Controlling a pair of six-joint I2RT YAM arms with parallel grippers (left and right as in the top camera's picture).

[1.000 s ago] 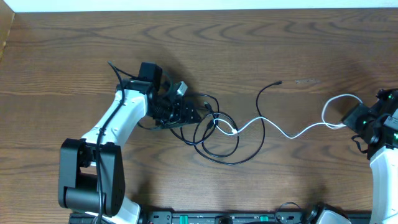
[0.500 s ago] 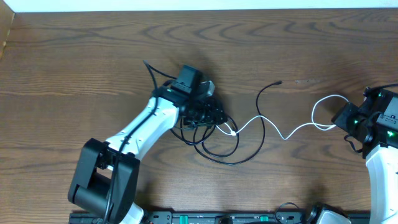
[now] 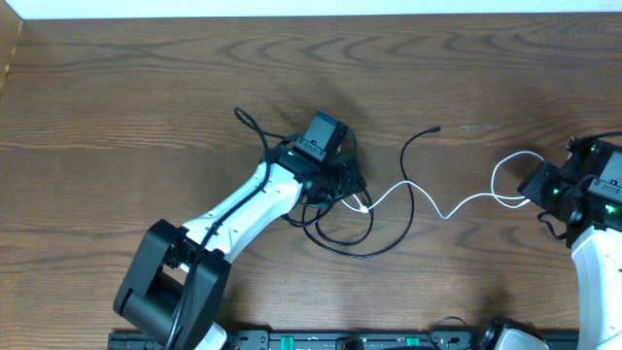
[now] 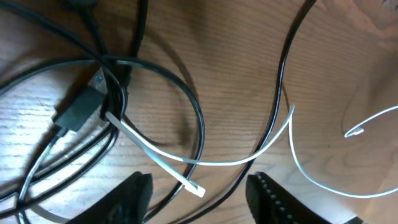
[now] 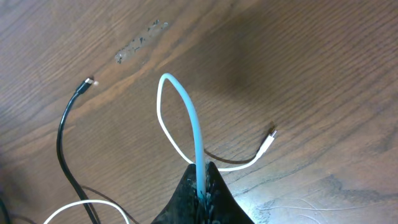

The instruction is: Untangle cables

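Thin black cables (image 3: 335,209) lie looped and tangled at the table's middle, with one free black end (image 3: 434,128) stretching back right. A white cable (image 3: 457,202) runs from the tangle to the right. My left gripper (image 3: 342,178) hovers over the tangle, open and empty. In the left wrist view, its jaws (image 4: 199,205) straddle the white plug end (image 4: 196,190), which crosses black loops (image 4: 186,106) near a black plug (image 4: 78,112). My right gripper (image 3: 537,185) is shut on the white cable (image 5: 200,168), which loops (image 5: 171,87) ahead of it. Its other plug (image 5: 270,134) lies on the wood.
The table is brown wood (image 3: 117,97). A scuff mark (image 5: 140,42) shows on it in the right wrist view. The left arm's white body (image 3: 233,209) stretches from the front left, and a black rail (image 3: 340,340) lines the front edge.
My left arm has swung right, from left of the tangle to over it. My right gripper has shifted a little left, and the white cable's loop has moved left with it.
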